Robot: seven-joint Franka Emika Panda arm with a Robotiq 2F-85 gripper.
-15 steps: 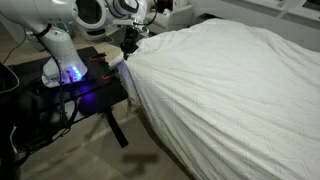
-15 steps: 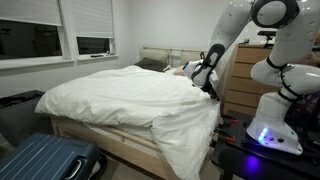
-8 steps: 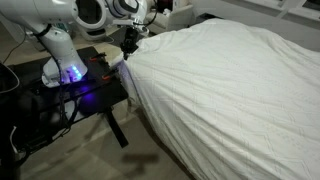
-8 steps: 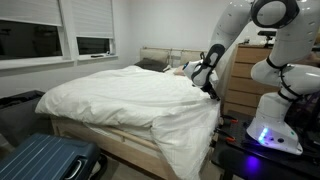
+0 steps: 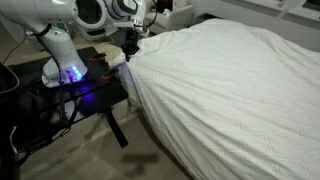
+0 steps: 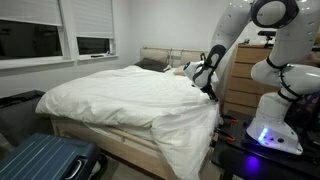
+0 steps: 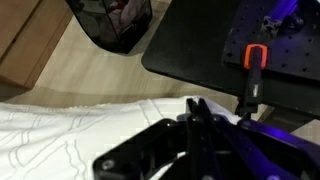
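Operator: Claw (image 5: 130, 46) first. Open or closed?

Observer: Closed. In the wrist view the fingers (image 7: 193, 108) sit pressed together, and a fold of the white duvet (image 7: 60, 140) is drawn up into the tips. It is gripping the duvet.

Operator: Where on the bed?

Observer: At the side edge of the bed (image 6: 110, 146), on the side that faces the robot. In an exterior view the claw (image 6: 207, 86) hangs at the near side edge, some way down from the headboard (image 6: 158, 56), with the arm bent down from above.

Operator: And the duvet itself?

Observer: The duvet (image 5: 230, 85) covers most of the bed. It is rumpled, and it hangs over the foot edge and the near side edge (image 6: 120, 95). Beside the claw its border rises in a small peak.

Operator: What stands around it?

Observer: A black worktop (image 5: 95, 85) just beside the bed's side edge carries the robot's base (image 5: 70, 72), which glows blue. In the wrist view an orange-handled clamp (image 7: 255, 57) rests on the worktop (image 7: 195, 50), and a dark mesh bin (image 7: 110, 22) stands on the floor near its corner. A blue suitcase (image 6: 45, 160) lies off the foot corner, and a wooden dresser (image 6: 240, 85) stands behind the arm.
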